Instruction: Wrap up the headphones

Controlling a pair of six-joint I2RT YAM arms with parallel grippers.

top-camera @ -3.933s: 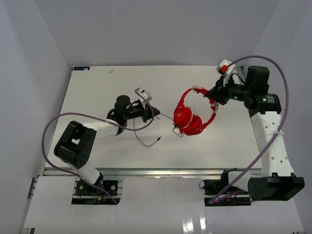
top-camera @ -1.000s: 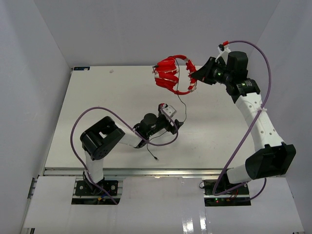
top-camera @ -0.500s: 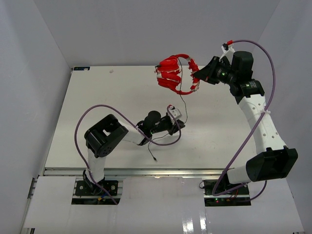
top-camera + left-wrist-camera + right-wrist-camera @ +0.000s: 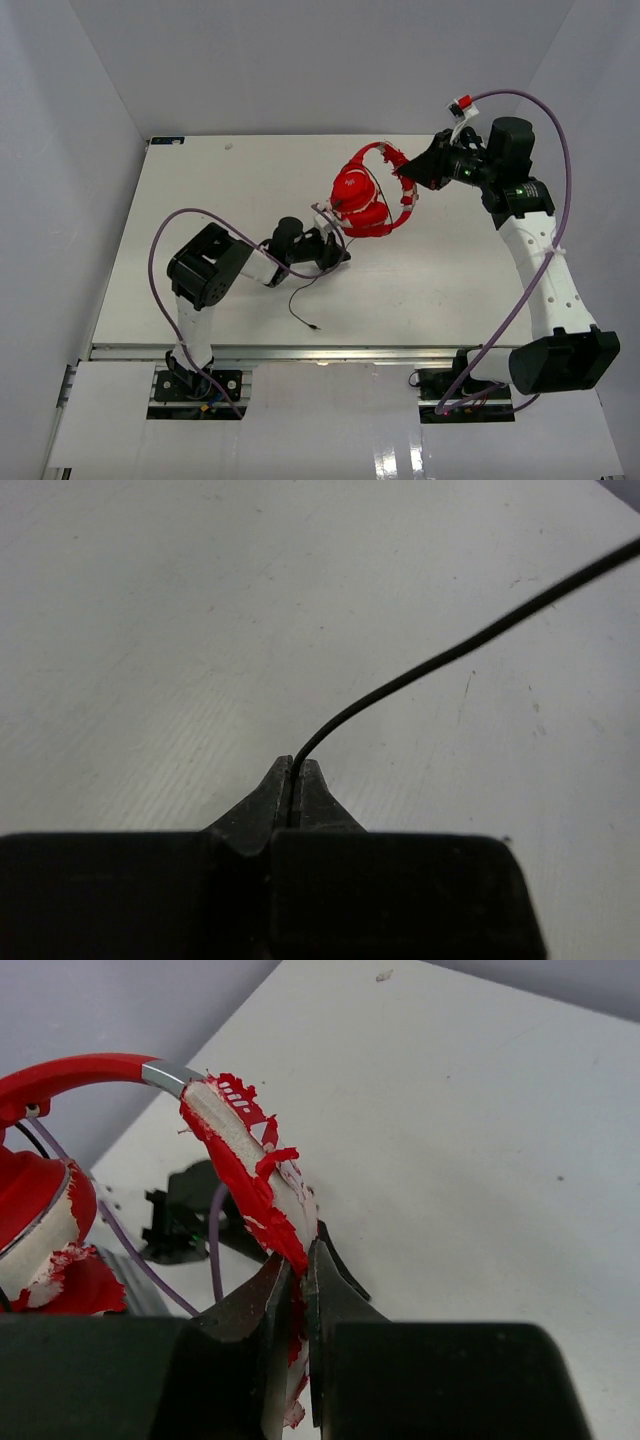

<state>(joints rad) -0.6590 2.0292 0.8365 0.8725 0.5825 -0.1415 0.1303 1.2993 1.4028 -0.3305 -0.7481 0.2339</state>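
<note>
Right wrist view: bright red over-ear headphones (image 4: pixel 245 1175), headband padding flaking to white, held over the white bench (image 4: pixel 480 1110) by the right jaws; left jaws pinch their thin black cable (image 4: pixel 450 655).

No text, number or brand can be read in any view. A small blue label (image 4: pixel 166 141) sits at the far left corner of the table (image 4: pixel 200 190), but it is too small to read

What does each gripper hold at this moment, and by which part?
The left gripper pinches the thin black cable of the headphones. The right gripper is shut on their torn, padded headband.
</note>
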